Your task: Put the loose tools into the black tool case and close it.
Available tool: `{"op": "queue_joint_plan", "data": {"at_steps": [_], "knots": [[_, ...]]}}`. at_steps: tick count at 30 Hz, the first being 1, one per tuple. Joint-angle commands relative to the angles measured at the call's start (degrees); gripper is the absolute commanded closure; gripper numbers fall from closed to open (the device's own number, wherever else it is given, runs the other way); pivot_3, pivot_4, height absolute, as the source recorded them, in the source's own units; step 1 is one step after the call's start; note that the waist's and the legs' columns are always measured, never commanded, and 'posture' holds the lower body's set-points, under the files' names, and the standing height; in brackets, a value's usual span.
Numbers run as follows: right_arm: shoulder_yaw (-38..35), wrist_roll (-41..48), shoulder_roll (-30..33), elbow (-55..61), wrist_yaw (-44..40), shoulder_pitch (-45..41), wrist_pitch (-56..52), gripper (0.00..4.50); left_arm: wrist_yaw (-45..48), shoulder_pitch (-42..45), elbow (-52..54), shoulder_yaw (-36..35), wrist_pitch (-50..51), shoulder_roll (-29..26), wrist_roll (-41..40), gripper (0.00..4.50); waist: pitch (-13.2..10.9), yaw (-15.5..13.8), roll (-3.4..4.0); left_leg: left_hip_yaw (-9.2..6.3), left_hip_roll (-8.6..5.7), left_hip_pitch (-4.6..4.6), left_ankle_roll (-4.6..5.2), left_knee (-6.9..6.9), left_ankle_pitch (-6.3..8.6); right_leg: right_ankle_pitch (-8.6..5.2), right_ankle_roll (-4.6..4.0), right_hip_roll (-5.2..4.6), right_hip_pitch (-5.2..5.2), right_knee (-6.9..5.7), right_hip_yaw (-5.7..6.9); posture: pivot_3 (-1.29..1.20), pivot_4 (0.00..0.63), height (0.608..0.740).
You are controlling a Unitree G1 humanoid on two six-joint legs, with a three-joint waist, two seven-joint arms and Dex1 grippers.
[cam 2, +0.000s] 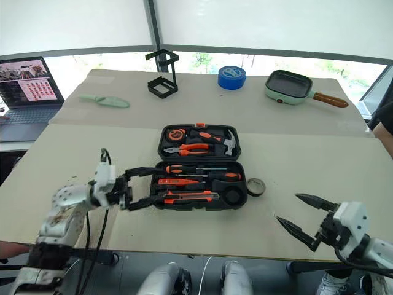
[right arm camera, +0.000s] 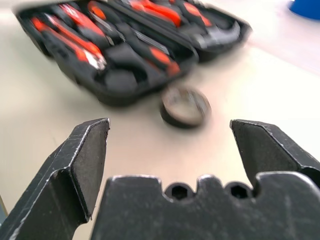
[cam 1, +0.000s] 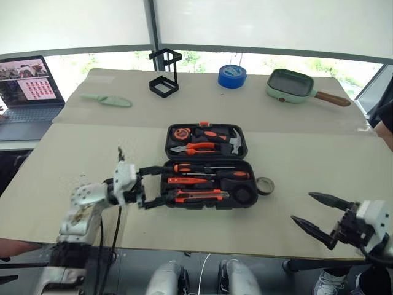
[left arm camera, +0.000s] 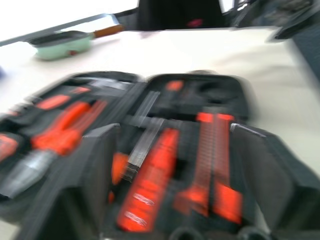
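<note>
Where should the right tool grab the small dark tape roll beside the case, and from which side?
Grip the small dark tape roll across its outer rim. It lies flat on the table, hole up, right beside the black tool case, so coming from above with the fingers spanning the ring looks best. The right tool is open and on the roll's free side. Probably keep one finger off the case wall.

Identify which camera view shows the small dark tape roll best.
The right wrist view: the tape roll lies near and unobstructed, beside the tool case. Both eye views show it small at the case's right end.
</note>
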State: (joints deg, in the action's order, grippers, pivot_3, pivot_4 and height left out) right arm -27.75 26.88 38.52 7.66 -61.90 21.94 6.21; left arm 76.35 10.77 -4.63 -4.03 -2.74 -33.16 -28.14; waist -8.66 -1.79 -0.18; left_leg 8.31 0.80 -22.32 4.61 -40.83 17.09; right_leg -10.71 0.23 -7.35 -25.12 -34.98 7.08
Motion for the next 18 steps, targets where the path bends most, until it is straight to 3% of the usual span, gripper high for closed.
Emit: {"op": "queue_joint_plan", "data": {"at_steps": [1, 4, 8, 13, 18], "knots": [[-3.2, -3.3, -0.1, -5.0, 0.1, 2.1, 7.3, 0.0, 4.6, -2.3, -4.7, -7.2, -3.5, -3.8, -3.5, 0.01, 0.0, 0.1, 0.02, -0.02, 0.0, 0.0, -0.08, 0.01, 0.05, -0.02, -0.02, -0.04, -0.01, -0.01, 0.0, 0.0, 0.15, 0.74], [-2.6, -5.2, 0.7, -7.6, 0.6, 1.8, 10.2, 0.0, 6.9, -4.0, -10.3, -10.9, -5.8, -6.5, -3.3, 0.01, 0.0, 0.3, 0.04, -0.09, 0.01, 0.04, 0.09, 0.01, 0.33, -0.2, -0.33, -0.08, -0.03, -0.04, -0.02, 0.0, 0.15, 0.74], [1.1, -4.2, 4.3, -2.6, -0.7, -1.6, 5.6, 0.0, 6.9, -5.4, -5.2, -10.9, -3.5, -6.2, -5.4, 0.01, 0.0, 0.7, 0.07, -0.09, 0.02, 0.11, 0.07, 0.01, 0.35, -0.19, -0.32, -0.15, -0.04, -0.04, -0.1, 0.0, 0.15, 0.74], [11.3, -3.9, 12.5, 6.8, -1.3, -11.9, -10.1, 0.0, 3.7, -4.9, 6.0, -6.7, 2.7, -3.7, -7.9, 0.01, -0.1, 1.2, 0.05, -0.08, 0.02, 0.07, -0.37, 0.01, 0.09, 0.06, -0.07, -0.18, -0.01, -0.04, -0.21, 0.0, 0.15, 0.74], [22.4, -6.4, 16.6, 9.7, -1.5, -23.8, -23.5, 0.0, 2.2, -3.4, 11.5, -2.7, 6.2, -2.0, -8.1, 0.01, -0.1, 0.8, 0.02, -0.19, 0.05, -0.01, -0.42, 0.08, 0.04, 0.06, -0.25, -0.09, -0.05, -0.03, -0.06, 0.0, 0.15, 0.74]]}}
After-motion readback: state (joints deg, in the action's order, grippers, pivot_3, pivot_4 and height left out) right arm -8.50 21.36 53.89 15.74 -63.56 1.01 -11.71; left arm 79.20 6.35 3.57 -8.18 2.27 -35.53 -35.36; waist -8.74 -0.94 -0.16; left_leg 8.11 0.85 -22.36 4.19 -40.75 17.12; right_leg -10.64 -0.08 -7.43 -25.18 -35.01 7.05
